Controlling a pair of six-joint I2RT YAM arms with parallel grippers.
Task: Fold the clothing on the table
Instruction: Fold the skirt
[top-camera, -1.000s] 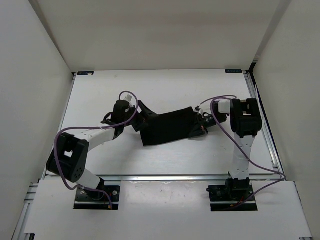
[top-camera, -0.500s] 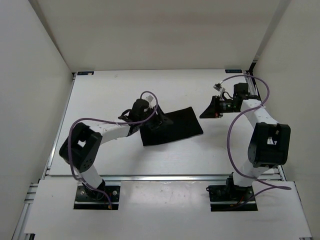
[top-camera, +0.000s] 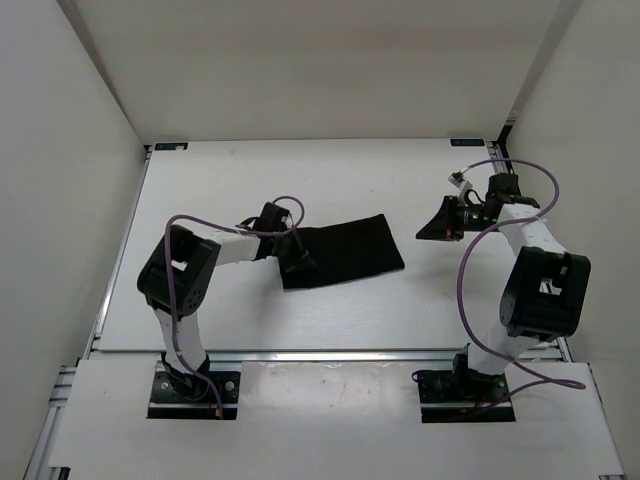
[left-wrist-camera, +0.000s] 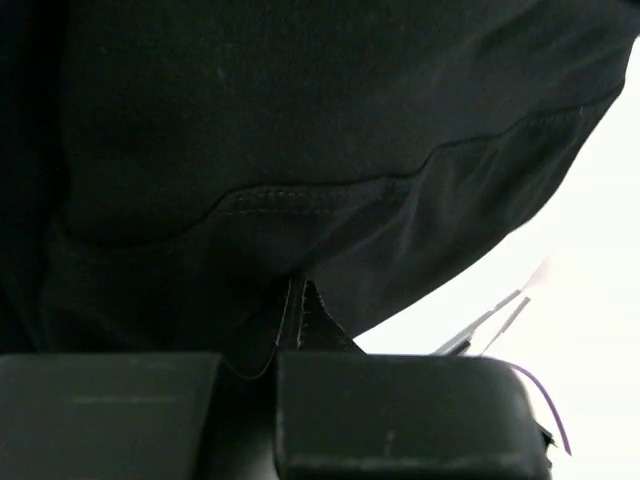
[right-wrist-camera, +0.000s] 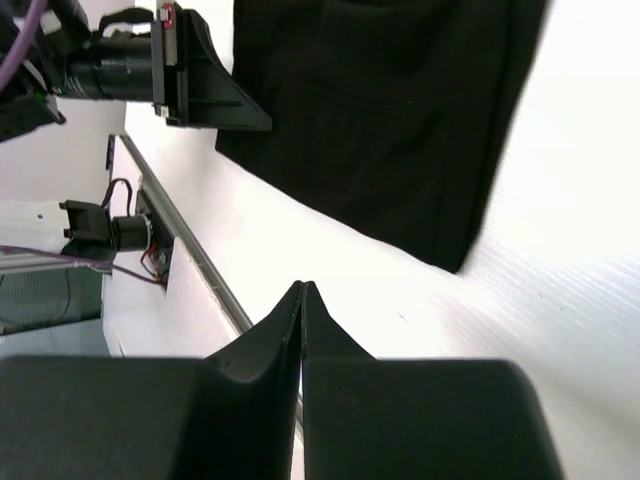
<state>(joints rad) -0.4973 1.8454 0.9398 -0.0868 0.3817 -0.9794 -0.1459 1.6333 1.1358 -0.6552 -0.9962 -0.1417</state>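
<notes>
The black clothing lies flat as a slanted strip in the middle of the white table. My left gripper rests low on its left end. In the left wrist view the fabric fills the frame, and the left gripper is shut with the cloth puckered into its tips. My right gripper hovers to the right of the clothing, apart from it. In the right wrist view the right gripper is shut on nothing, above bare table, with the clothing ahead.
White walls close in the table on three sides, and a metal rail runs along the near edge. Both arm bases sit below that rail. Purple cables loop off both arms.
The left gripper has come down on the clothing's left end and closed from wide open. The right arm swung away from the clothing toward the right side, its gripper staying shut.
</notes>
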